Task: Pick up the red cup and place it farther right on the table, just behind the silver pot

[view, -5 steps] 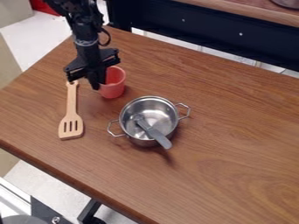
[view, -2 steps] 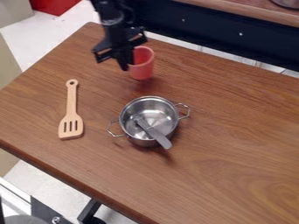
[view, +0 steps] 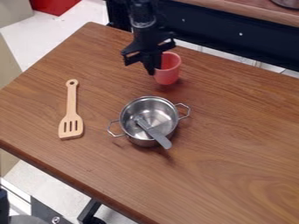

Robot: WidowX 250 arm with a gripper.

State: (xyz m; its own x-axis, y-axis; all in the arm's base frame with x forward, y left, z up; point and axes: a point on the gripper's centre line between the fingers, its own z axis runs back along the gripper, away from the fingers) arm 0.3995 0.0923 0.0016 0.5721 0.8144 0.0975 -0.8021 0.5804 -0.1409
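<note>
The black gripper (view: 155,70) hangs over the back of the table, shut on the left wall of a red cup (view: 168,69). The cup is upright, behind and slightly right of a steel pot (view: 142,105). Inside the pot leans a grey-handled utensil (view: 156,134), its handle over the front rim. A wooden slotted spatula (view: 71,113) lies to the left of the pot, its slotted end toward the front.
The brown wooden table (view: 234,131) has its back left corner near the top of the view. Behind it stands a dark-sided unit with a wooden top (view: 245,11). A red object (view: 53,6) is on the floor at upper left.
Gripper and red cup have moved together to the right, from near the spatula's handle to behind the pot. Pot, utensil and spatula have stayed where they were.
</note>
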